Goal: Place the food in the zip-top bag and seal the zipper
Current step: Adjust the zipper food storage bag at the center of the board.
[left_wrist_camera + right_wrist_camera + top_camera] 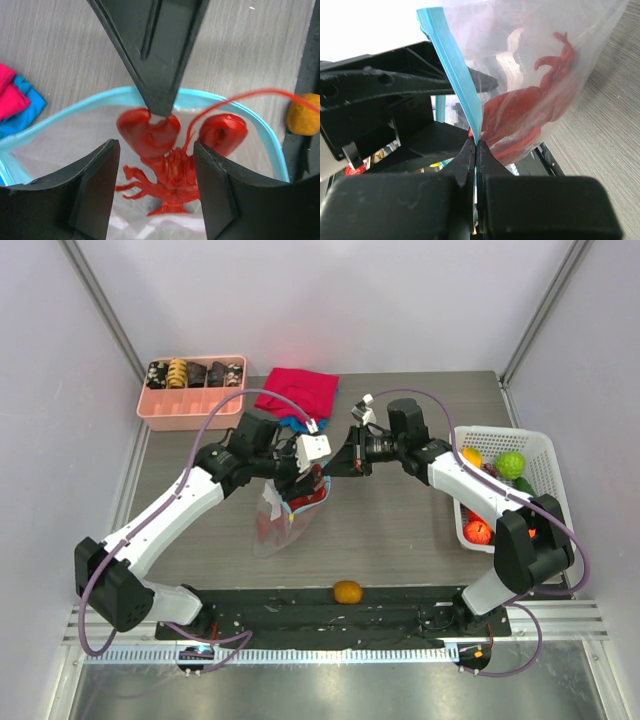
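The clear zip-top bag hangs over the middle of the table, its mouth held up. Its teal zipper is pinched at the rim by my shut right gripper, which reaches in from the right. A red lobster lies inside the bag, claws toward the rim, and shows through the plastic. My left gripper hovers over the bag mouth with its fingers open either side of the lobster, not touching it. An orange fruit lies at the near edge, outside the bag.
A white mesh basket at the right holds green, red and yellow fruits. A pink tray with patterned pieces stands at the back left. Folded red and blue cloths lie behind the bag.
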